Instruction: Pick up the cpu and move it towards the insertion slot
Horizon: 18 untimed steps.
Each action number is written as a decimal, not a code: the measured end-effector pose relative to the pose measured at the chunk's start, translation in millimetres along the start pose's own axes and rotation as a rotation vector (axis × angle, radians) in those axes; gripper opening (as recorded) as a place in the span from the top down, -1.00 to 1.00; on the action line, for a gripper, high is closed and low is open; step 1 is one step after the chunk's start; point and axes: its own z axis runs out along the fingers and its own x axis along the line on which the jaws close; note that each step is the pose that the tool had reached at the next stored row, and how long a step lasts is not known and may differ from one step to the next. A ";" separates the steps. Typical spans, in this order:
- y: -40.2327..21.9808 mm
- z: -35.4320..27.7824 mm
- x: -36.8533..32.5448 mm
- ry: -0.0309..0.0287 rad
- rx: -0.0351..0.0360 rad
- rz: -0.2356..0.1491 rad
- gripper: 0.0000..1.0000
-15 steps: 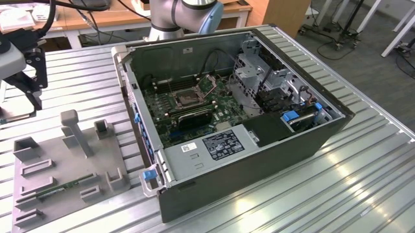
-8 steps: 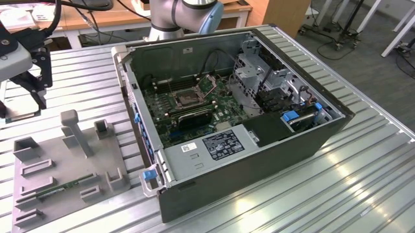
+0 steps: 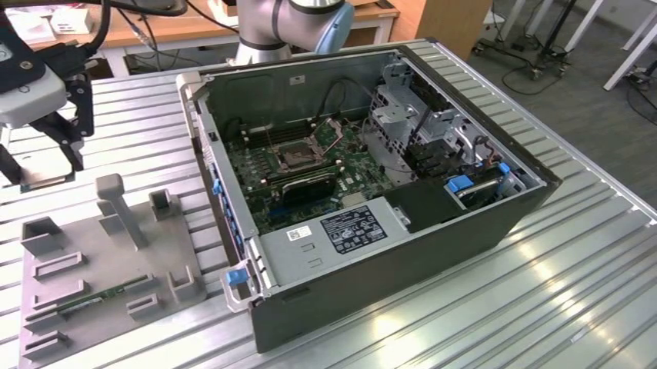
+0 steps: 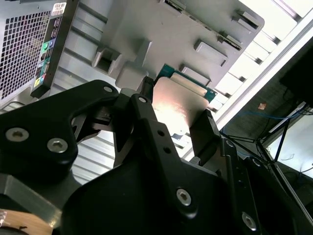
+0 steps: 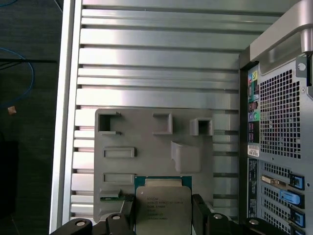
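Note:
My gripper (image 3: 41, 171) hangs at the exterior view's far left, above the ribbed table and just off the grey fixture plate (image 3: 113, 254). It is shut on the cpu (image 3: 45, 181), a flat square chip. In the first wrist view the cpu (image 5: 163, 208) shows its silver top between the two black fingers (image 5: 200, 213), well above the plate. The second wrist view shows the cpu's pale underside (image 4: 178, 105) clamped between the fingers (image 4: 146, 105). The insertion slot (image 3: 298, 156), a dark socket in a silver frame, sits on the motherboard inside the open computer case, far to the exterior view's right of the gripper.
The open computer case (image 3: 411, 254) lies on the ribbed metal table (image 3: 575, 307), its wall between gripper and socket. The fixture plate carries upright grey posts (image 3: 113, 204) and a green memory stick (image 3: 98, 298). The case's rear panel (image 5: 279, 147) is beside the plate.

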 end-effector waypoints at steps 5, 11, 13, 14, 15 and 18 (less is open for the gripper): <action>-0.1 0.0 -5.6 0.0000 0.0000 0.000 -0.08; -0.2 0.0 -12.8 0.0000 0.0000 0.000 -0.08; -0.2 0.1 -15.1 0.0000 0.0000 0.000 -0.08; -0.3 0.1 -16.3 0.0000 0.0000 0.000 -0.08; -0.3 0.0 -17.6 0.0000 0.0000 0.000 -0.08; -0.3 0.1 -21.3 0.0000 0.0000 0.000 -0.08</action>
